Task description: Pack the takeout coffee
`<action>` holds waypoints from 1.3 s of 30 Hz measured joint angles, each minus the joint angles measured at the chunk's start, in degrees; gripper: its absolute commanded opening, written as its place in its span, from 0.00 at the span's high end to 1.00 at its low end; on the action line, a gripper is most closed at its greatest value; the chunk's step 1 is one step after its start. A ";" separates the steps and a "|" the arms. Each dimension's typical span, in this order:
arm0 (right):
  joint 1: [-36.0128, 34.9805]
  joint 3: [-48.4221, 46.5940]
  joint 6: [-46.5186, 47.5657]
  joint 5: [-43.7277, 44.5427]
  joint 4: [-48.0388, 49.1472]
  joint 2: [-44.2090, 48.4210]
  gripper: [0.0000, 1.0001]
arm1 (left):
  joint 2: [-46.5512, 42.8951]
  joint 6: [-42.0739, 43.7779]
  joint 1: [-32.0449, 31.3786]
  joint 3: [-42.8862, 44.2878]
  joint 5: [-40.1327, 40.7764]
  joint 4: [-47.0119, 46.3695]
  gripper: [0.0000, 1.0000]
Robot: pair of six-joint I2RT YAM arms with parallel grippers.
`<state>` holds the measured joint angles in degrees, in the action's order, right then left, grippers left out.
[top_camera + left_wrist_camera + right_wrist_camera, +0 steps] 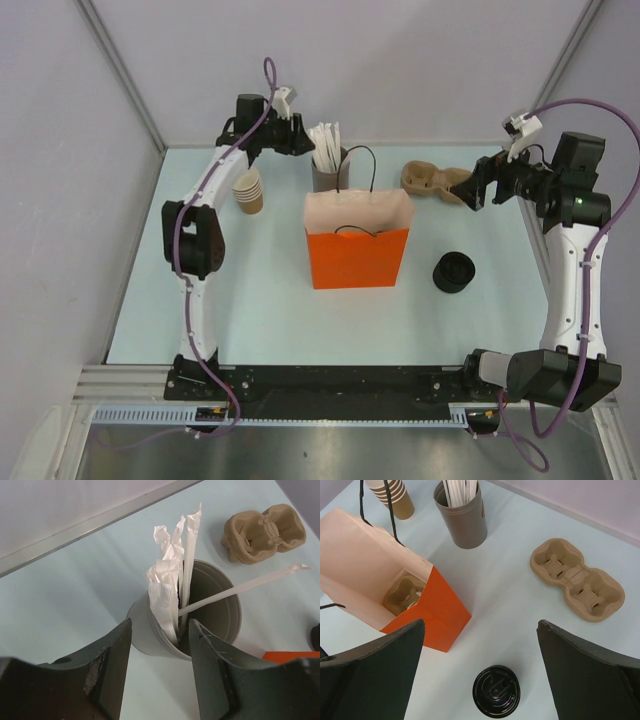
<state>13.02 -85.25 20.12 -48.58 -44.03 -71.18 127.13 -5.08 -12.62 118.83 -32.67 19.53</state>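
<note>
Left pincer, half-spread over the straws, could clip the holder rim and topple it.

You see a bag of smooth matt paper, orange outside and pale inside. The grey cup looks like matt plastic, and the sticks in it wear crinkled white paper. The tray is rough, fibrous moulded pulp. The black lid is glossy plastic. The stacked cups are matt brown paper. The left gripper has dull black fingers. The table is smooth and matt.
</note>
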 measured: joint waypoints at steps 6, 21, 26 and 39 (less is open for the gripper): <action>0.04 0.13 -0.17 -0.07 0.26 0.17 0.00 | 1.22 -0.04 -1.05 0.02 0.13 -1.22 0.55; 0.52 1.03 -0.66 -0.59 1.29 0.20 0.00 | 2.01 0.09 -2.14 0.24 0.98 -1.49 0.77; 0.61 1.03 -0.68 -1.05 1.73 0.20 0.00 | 1.99 0.11 -2.40 0.24 1.22 -1.49 0.78; 0.61 1.03 -0.85 -1.51 1.95 0.22 0.00 | 0.72 0.61 -2.54 -0.04 4.61 -1.44 0.81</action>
<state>13.63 -84.23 19.27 -50.09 -42.09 -70.96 127.85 -4.47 -15.16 118.78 -28.05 18.09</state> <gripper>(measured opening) 0.994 0.215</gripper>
